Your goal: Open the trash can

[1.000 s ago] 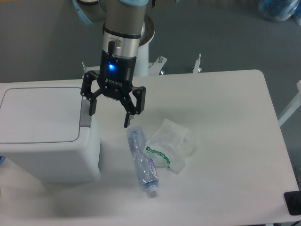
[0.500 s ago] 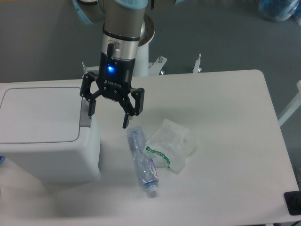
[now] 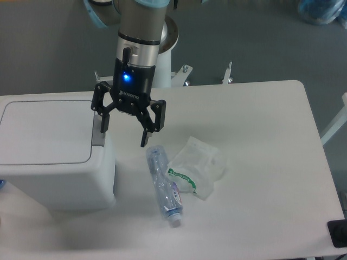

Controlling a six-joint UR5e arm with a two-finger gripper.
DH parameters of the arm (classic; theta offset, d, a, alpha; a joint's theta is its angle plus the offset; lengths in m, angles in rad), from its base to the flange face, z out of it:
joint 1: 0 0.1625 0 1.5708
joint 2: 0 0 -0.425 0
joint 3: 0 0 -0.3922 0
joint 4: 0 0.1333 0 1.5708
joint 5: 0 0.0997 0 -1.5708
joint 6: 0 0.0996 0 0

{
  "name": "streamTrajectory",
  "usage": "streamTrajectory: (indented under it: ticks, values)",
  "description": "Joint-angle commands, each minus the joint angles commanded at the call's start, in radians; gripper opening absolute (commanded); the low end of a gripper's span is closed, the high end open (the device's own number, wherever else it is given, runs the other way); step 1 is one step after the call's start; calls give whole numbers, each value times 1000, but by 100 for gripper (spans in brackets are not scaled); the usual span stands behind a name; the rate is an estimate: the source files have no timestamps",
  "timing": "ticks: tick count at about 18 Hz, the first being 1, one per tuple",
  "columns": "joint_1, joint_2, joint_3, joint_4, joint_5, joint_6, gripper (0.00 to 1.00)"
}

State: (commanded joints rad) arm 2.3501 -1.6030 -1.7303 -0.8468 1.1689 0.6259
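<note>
Trash can (image 3: 51, 157): white, boxy, rounded corners, standing at the left end of the tabletop (image 3: 260, 135). I see its flat lid (image 3: 46, 131) lying shut, so the inside is hidden and I cannot tell what it holds. A grey tab (image 3: 98, 134) sits at the lid's right edge.

Gripper (image 3: 124, 131): black, with a blue light lit on its body, pointing down from the arm (image 3: 140, 27). I read the fingers (image 3: 145, 134) as spread wide with nothing between them. The left finger hangs over the grey tab at the bin's right edge; whether it touches I cannot tell from this view. The right finger hangs over bare tabletop just above the bottle's upper end.

Bottle (image 3: 162, 187): clear plastic, crushed, lying on its side near the middle of the tabletop, just right of the bin but apart from it. Its label is blue and white, and the cap end points toward the near edge. No liquid that I can make out inside.

Bag (image 3: 198, 165): clear, crumpled plastic with a green-and-white printed strip, lying flat, touching the bottle's right side. Its contents cannot be made out.

Dark object (image 3: 337, 233): at the tabletop's near right corner, cut off by the frame.
</note>
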Motion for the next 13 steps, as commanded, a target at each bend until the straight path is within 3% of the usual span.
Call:
streamTrajectory:
  ticks: [13]
  values:
    - [-2,-5,-8,2,0,2,100]
